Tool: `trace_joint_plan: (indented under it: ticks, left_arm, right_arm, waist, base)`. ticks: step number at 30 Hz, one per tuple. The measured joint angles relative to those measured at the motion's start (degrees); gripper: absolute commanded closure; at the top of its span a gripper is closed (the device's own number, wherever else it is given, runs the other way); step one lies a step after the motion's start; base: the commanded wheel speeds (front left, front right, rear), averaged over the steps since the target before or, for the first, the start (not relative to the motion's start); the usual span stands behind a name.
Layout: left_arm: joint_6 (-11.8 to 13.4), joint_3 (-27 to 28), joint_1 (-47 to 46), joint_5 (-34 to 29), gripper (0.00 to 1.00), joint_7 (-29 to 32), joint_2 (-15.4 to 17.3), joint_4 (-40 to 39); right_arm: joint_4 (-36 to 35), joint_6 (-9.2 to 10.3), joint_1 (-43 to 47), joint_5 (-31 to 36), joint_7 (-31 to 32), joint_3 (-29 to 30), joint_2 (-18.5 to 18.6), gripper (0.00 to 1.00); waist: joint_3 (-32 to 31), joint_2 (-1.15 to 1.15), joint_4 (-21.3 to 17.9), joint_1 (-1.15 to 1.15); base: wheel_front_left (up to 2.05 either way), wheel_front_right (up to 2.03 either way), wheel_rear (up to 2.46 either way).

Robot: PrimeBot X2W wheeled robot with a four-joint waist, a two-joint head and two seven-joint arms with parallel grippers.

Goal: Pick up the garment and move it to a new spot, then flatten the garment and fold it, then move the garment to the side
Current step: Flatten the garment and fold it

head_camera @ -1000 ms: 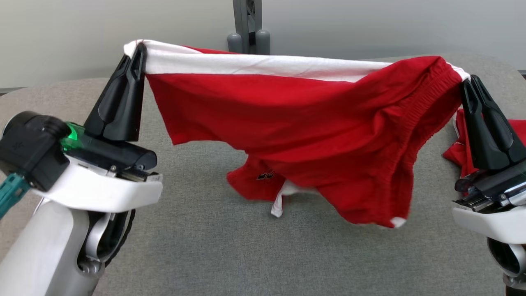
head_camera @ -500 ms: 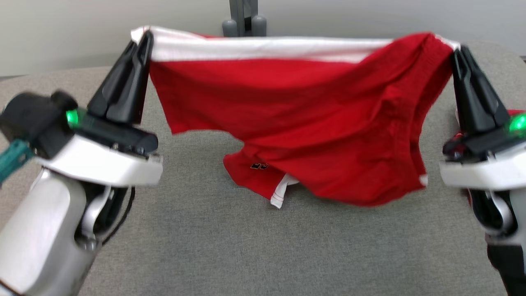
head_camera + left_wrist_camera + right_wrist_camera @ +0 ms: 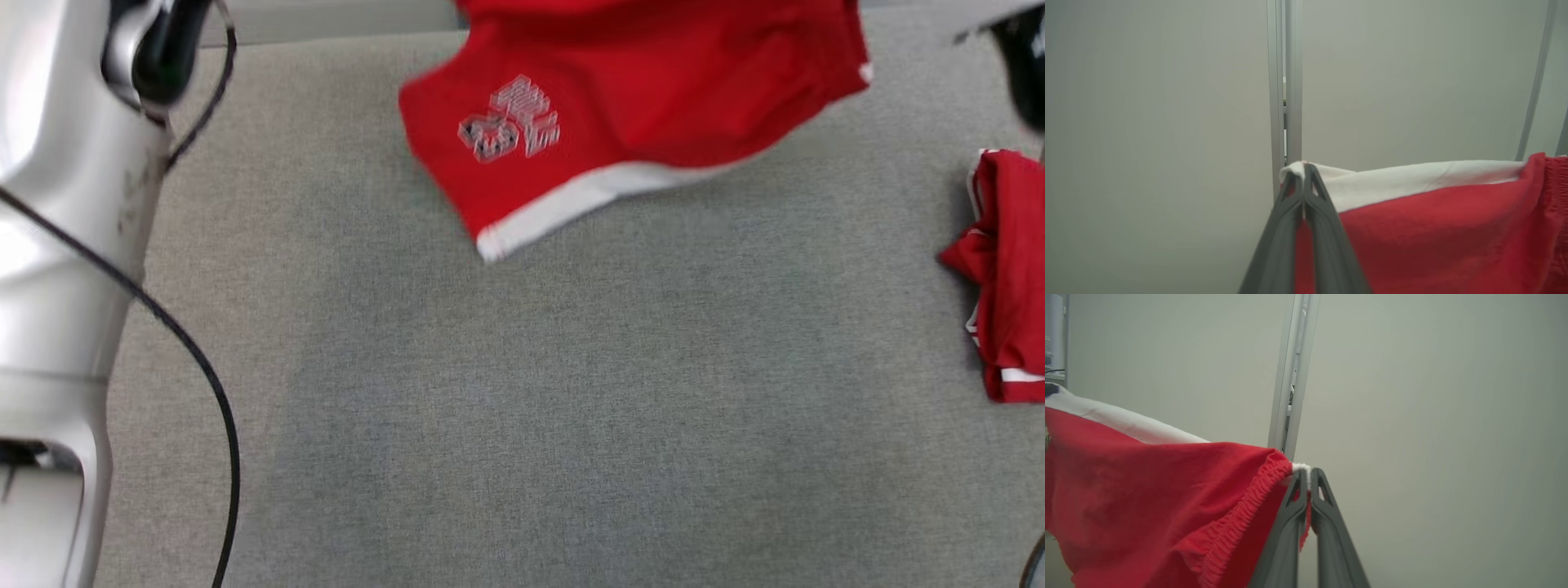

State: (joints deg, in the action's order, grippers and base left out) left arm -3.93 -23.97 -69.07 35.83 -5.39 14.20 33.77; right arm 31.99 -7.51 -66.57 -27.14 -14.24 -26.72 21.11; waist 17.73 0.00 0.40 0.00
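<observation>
In the head view I see my left arm's glossy silver-white moulded forearm shell (image 3: 65, 204), rounded, with faint grey scuffs on its side. A thin black cable (image 3: 192, 353) runs loosely down along it, and a dark rounded joint recess (image 3: 167, 45) sits at its top. In the wrist views my left gripper (image 3: 1303, 170) and right gripper (image 3: 1308, 474) each show two long dark grey fingers that taper to narrow tips, with a triangular cut-out near each tip.

Head view looks down on the table (image 3: 522, 408); both wrist views face the wall (image 3: 1147, 122), all sharing the garment (image 3: 653, 82).
</observation>
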Motion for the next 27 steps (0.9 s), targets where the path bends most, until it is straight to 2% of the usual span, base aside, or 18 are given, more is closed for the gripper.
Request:
trace_joint_plan:
  ticks: [4, 7, 12, 16, 21, 26, 27]
  left_arm:
    - [-1.00, 0.03, -8.27, -0.52, 1.00, -1.98, -1.62, 10.21]
    - [-1.63, 0.45, -13.07, -0.36, 1.00, -3.70, -2.21, 15.53]
    - [-2.66, -0.09, -15.84, 1.18, 1.00, -3.09, -3.82, 23.43]
    - [-3.16, -1.18, -15.90, 2.53, 1.00, -3.85, -4.70, 26.09]
    - [-3.43, -4.20, -9.11, 4.64, 1.00, -7.03, -6.11, 24.55]
    - [-3.49, -6.31, 3.16, 7.76, 1.00, -9.16, -5.45, 19.94]
    - [-3.49, -6.27, 8.16, 8.54, 1.00, -9.44, -4.80, 17.38]
  right_arm:
    - [7.53, 0.00, -9.06, -0.57, -0.54, -0.75, -1.91, 1.00]
    - [9.32, 0.00, -13.35, 0.49, -0.65, -1.20, -3.08, 1.00]
    - [14.48, 0.00, -14.91, 1.04, -0.74, -4.14, -4.31, 1.00]
    - [16.01, 0.00, -15.30, -0.70, -0.75, -6.46, -3.92, 1.00]
    - [13.80, 0.00, -8.89, -3.13, -0.74, -10.07, -2.12, 1.00]
    - [6.61, 0.00, 3.04, -5.13, -0.75, -11.56, 0.70, 1.00]
    - [3.03, 0.00, 8.56, -5.19, -0.75, -11.02, 1.72, 1.00]
  waist:
    - [1.82, 0.00, 0.46, 0.00]
    - [2.73, 0.00, 0.63, 0.00]
    - [3.69, 0.00, 1.32, 0.00]
    - [4.98, 0.00, 1.98, 0.00]
    - [6.38, 0.00, 2.68, 0.00]
    - [6.17, 0.00, 3.06, 0.00]
    - [5.85, 0.00, 3.13, 0.00]
  base:
    - [0.00, 0.00, 0.00]
    - [0.00, 0.00, 0.00]
    - [0.00, 0.00, 0.00]
    - [0.00, 0.00, 0.00]
    - [0.00, 0.00, 0.00]
    - [0.00, 0.00, 0.00]
    - [0.00, 0.00, 0.00]
